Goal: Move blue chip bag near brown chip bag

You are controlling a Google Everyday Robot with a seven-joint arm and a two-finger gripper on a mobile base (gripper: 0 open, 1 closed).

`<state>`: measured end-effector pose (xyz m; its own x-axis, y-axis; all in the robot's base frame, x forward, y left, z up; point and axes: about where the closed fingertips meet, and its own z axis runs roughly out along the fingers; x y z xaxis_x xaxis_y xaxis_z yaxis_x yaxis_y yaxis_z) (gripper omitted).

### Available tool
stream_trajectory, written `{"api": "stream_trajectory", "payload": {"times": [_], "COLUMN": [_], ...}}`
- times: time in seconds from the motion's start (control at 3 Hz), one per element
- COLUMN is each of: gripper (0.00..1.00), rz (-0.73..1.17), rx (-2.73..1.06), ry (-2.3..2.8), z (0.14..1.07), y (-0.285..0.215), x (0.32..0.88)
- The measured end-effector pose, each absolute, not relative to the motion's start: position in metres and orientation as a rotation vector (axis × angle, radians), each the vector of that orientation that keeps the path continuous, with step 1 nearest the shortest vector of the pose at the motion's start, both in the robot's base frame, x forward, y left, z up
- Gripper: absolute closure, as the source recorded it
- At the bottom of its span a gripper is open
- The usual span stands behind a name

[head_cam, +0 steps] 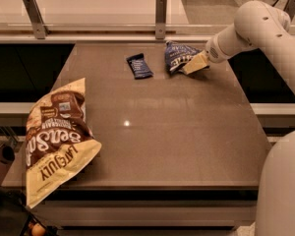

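Observation:
The blue chip bag (177,56) is at the back of the table, a little right of centre, crumpled and tipped up on its right side. My gripper (194,63) reaches in from the right, and its cream fingers are closed on the bag's right edge. The brown chip bag (56,137) lies at the front left corner, far from the blue bag, with its cream end hanging over the table's front edge.
A small dark-blue bar wrapper (139,65) lies just left of the blue chip bag. The brown table (167,132) has a rail with three posts (161,14) along its back. My white body (285,191) stands at the front right.

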<state>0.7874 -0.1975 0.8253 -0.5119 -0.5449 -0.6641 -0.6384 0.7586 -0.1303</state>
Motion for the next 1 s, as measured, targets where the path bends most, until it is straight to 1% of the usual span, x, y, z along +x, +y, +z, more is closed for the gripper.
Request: {"api": "stream_trajectory", "payload": {"times": [1.0], "gripper": [1.0], "rz": [0.169], "rx": [-0.881], "ry": [2.238], "z": [0.826], "y": [-0.1975], "x": [0.7874]}}
